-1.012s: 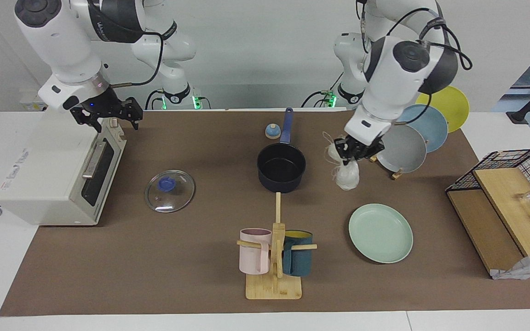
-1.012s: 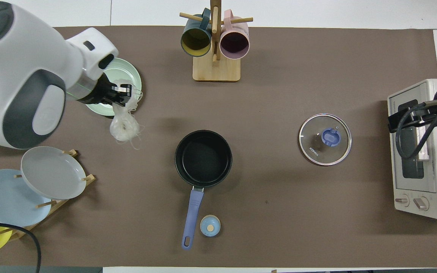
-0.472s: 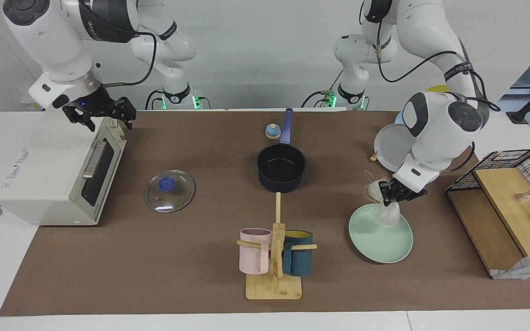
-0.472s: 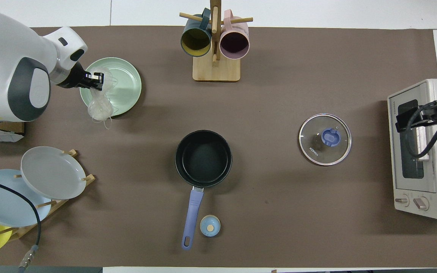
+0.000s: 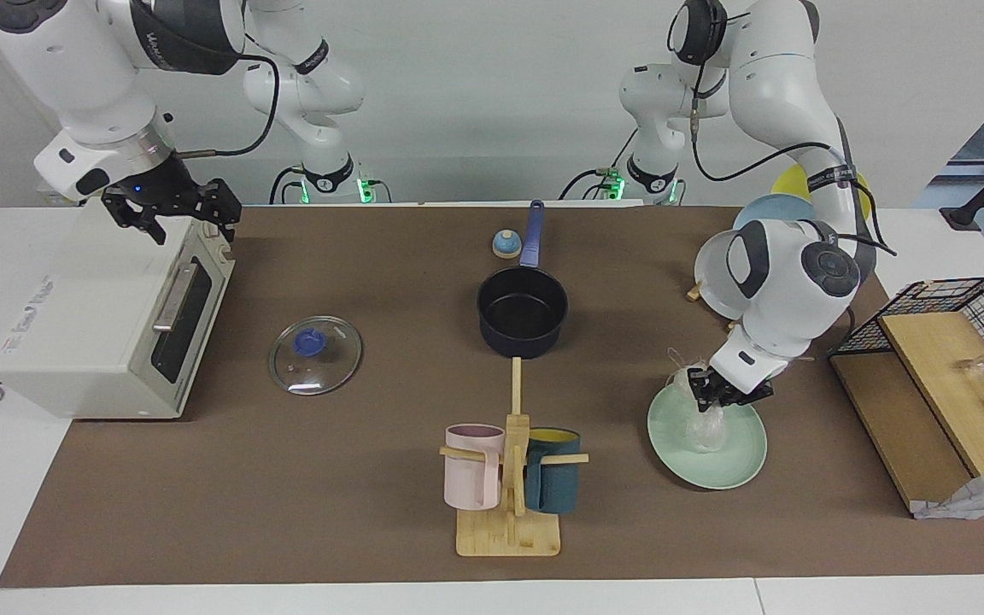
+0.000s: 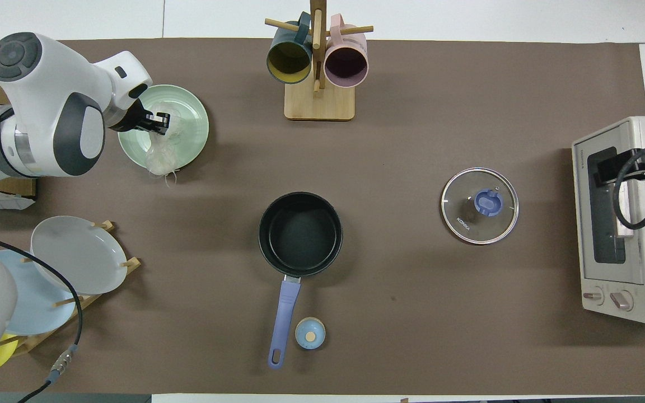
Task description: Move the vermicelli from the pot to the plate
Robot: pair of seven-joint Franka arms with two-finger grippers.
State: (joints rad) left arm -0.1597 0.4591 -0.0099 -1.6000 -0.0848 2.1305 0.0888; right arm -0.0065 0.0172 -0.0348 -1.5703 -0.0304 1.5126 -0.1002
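Vermicelli, one clump, hangs lengthwise straight down from the left gripper, whose fingers are pinched on its top, with its lower end on the plate by the rim nearer the robots. One pot stands well apart at mid-table, its handle pointing toward the robots, a small blue round item beside it, and one glass lid lies toward the right arm's end. The right gripper waits over the toaster oven; its fingers are parted.

A translucent vermicelli clump hangs from the left gripper, seemingly touching the mint plate below; the pot sits well apart.
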